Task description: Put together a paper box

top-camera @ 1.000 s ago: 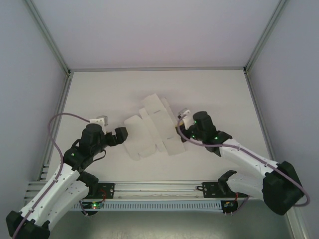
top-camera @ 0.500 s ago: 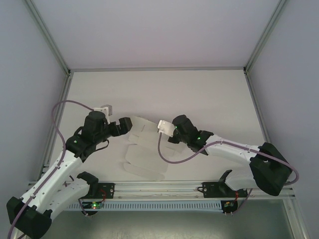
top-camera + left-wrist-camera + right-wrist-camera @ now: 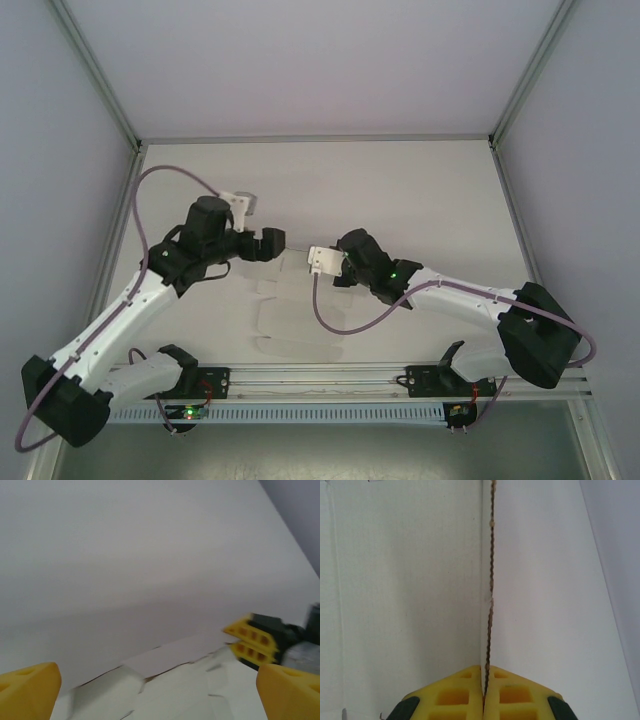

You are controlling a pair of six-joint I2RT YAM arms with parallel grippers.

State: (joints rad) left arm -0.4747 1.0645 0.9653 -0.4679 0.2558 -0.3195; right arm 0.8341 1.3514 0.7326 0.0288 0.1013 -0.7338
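The paper box (image 3: 410,580), a creased flat sheet, no longer lies spread on the table (image 3: 420,190). One edge is pinched between the closed fingers of the right gripper (image 3: 484,672), which has carried it leftward. The left gripper (image 3: 275,243) has swung in just opposite, its fingers wide apart and empty, with the sheet just below and ahead of them. The card looks presented for a second hold, so folding can probably begin.
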